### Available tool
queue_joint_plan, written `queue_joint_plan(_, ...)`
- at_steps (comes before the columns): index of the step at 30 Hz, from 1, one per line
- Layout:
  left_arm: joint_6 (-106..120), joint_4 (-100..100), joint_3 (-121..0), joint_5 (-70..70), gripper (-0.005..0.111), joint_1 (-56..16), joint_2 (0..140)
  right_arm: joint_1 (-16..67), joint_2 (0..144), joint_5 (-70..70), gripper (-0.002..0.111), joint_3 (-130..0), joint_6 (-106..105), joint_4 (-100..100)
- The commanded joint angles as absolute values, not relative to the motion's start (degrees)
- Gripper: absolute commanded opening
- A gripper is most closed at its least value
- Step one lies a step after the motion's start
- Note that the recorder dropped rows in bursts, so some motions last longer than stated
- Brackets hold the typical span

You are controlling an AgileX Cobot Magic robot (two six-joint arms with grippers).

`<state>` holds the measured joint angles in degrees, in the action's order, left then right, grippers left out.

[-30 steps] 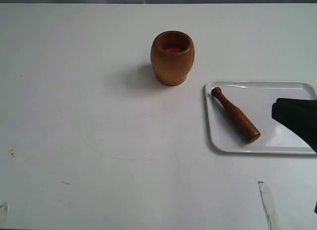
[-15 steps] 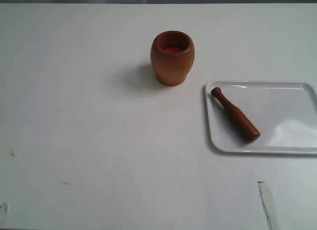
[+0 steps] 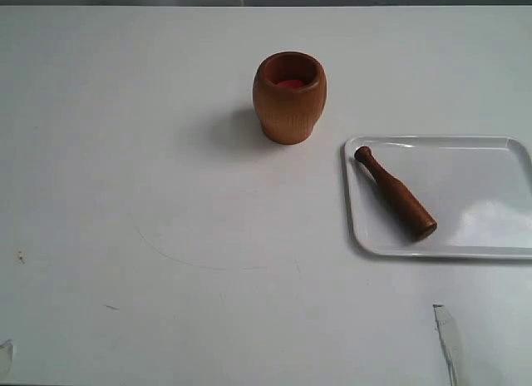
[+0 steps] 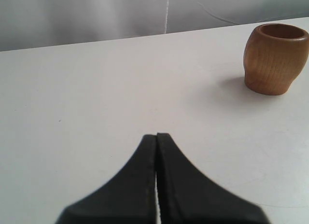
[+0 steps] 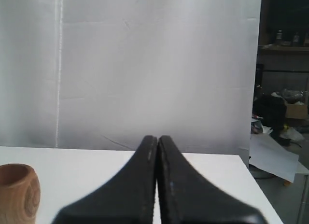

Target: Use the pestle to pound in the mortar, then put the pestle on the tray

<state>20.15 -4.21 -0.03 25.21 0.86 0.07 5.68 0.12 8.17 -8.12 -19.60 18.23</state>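
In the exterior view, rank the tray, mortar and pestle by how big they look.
1. tray: clearly the largest.
2. mortar: covers more area than the pestle.
3. pestle: slimmest, though its length looks slightly more than the mortar's height.

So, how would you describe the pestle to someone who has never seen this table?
On the white table, find the white tray at the right of the exterior view. The pestle lies diagonally on it: a slim, dark reddish-brown club with a small knob, unlike the rounded, lighter mortar off the tray.
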Motion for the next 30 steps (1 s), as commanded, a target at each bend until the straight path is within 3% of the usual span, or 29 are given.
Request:
queue_joint_plan(1,19.68,-3.79,0.00,25.03,0.000,0.42,0.00,5.26,0.00,3.71,0.000,-3.56,-19.48,18.18)
queue_joint_plan(9,19.68,-3.79,0.00,25.03,0.000,0.42,0.00,5.26,0.00,-1.25,0.000,0.00,-19.24,17.62)
queue_joint_plan(18,19.68,-3.79,0.00,25.03,0.000,0.42,0.00,5.26,0.00,5.35,0.000,0.00,-8.22,-4.78)
queue_joint_plan(30,19.68,-3.79,0.00,25.03,0.000,0.42,0.00,5.26,0.00,5.45,0.000,0.00,-8.22,-5.02)
